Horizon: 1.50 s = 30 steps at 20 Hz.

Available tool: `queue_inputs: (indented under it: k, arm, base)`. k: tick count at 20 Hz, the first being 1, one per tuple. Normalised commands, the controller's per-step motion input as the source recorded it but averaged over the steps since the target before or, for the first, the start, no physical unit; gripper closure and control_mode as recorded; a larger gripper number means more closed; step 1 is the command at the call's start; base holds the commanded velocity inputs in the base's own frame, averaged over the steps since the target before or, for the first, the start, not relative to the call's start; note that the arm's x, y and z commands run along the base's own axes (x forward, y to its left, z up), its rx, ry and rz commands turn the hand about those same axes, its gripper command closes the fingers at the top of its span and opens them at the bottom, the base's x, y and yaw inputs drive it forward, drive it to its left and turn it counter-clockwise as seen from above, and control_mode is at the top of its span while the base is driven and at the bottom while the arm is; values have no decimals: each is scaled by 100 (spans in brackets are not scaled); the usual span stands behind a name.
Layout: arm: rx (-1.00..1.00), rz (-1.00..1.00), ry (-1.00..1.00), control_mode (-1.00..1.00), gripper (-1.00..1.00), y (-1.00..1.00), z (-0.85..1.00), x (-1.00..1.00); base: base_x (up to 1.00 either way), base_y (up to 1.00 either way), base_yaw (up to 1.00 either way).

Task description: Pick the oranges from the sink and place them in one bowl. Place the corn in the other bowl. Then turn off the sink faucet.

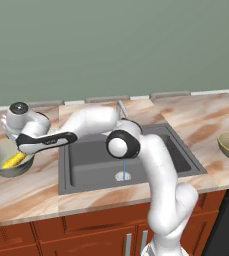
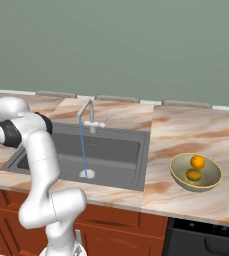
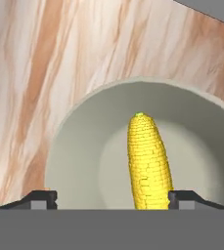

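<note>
Corn lying inside pale bowl left of sink, between wide-spread jaws of gripper, nearer one tip; two oranges in olive bowl right of sink.

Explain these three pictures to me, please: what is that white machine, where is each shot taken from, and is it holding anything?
It is a white robot arm with a two-finger gripper, in a computer-rendered kitchen. Two pictures come from cameras behind it, left and right; the third looks along its hand.

A dark-grey sink sits in the marbled tan countertop; its silver faucet is running. Right of the sink, an olive-khaki bowl holds two round oranges. Left of it, the pale grey-green bowl holds a yellow corn cob.

The fingers stand apart just above that cob, so nothing looks gripped.
</note>
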Motion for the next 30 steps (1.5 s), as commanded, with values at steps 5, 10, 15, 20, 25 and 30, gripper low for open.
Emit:
queue_inputs:
  k: [5, 10, 15, 20, 25, 30]
  arm:
    - [-2, -16, 0, -100, -100, 19, 24, -3]
    - [0, -17, 0, -100, -100, -43, 73, -25]
    - [4, -17, 0, -100, -100, -99, 35, -80]
    - [10, -9, 0, -100, -100, -100, -47, -100]
    - [29, 0, -4, -100, -100, -100, -100, -94]
    - [46, 4, -16, -100, -100, -100, -94, -100]
  base:
    - [0, 0, 0]
    - [0, 0, 0]
    - [0, 0, 0]
    - [0, 0, 0]
    - [0, 0, 0]
    - [0, 0, 0]
